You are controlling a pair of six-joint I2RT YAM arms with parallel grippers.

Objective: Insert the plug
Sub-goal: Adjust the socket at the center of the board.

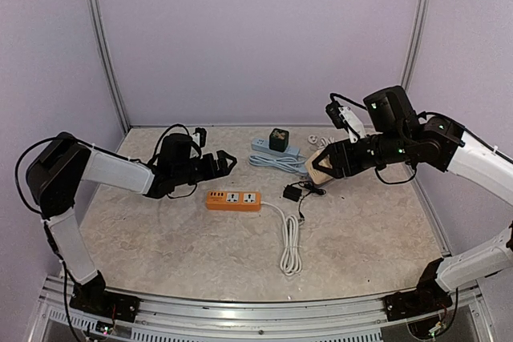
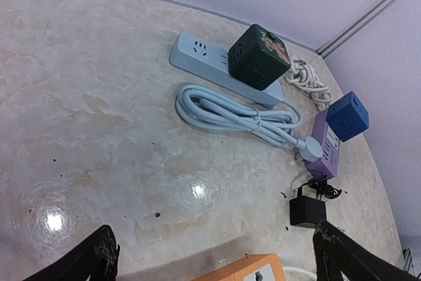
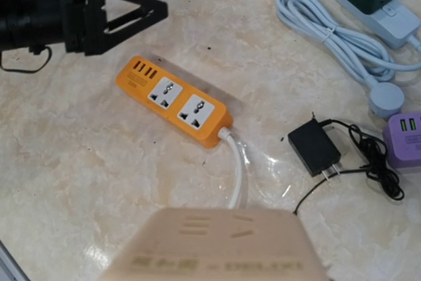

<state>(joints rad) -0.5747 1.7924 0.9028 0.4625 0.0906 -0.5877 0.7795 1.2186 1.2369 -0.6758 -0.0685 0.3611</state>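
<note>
Black plug (image 3: 314, 149), prongs away from orange strip (image 3: 174, 100)

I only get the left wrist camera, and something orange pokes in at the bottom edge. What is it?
Observer: An orange plastic power strip, with two sockets on top and a row of small ports at one end.
Operator: Does it have a lead?
Observer: Yes, a white cable leaves one end and lies folded in a long bundle on the robot's side of the strip.
Operator: What's the other arm up to?
Observer: The right gripper is shut on a beige plastic block with slots in its face, too blurred to read.
</note>
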